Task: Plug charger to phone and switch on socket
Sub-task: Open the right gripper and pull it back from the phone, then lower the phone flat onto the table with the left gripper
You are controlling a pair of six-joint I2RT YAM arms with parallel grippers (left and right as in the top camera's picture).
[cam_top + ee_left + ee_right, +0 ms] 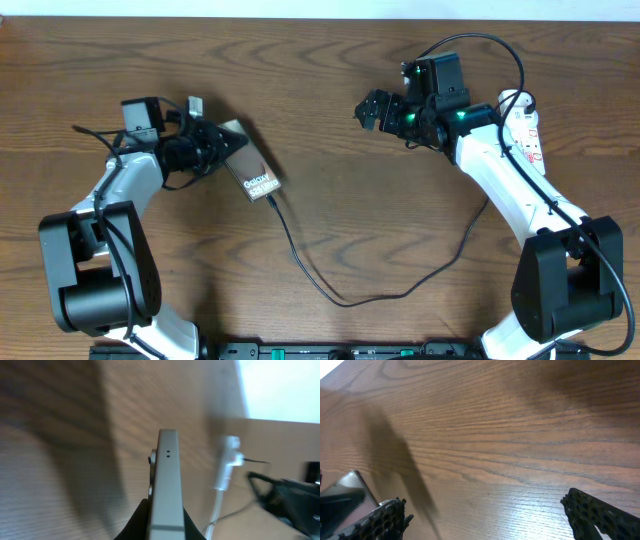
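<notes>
The phone (252, 172) is a dark slab with white "Galaxy" lettering, left of the table's centre. My left gripper (218, 147) is shut on its far end. In the left wrist view the phone (167, 470) shows edge-on between the jaws (166, 512). The charger (340, 300), a thin black cable, runs from the phone's lettered end in a loop toward the right arm. Its tip meets the phone, but I cannot tell if it is seated. The socket (527, 135) lies at the far right, partly hidden by the right arm. My right gripper (372, 108) is open and empty over bare wood (485, 510).
A blurred white cord-like piece (225, 467) and a dark shape (290, 497) show right of the phone in the left wrist view. A grey corner (347, 490) shows at the lower left of the right wrist view. The table (400, 230) is brown wood.
</notes>
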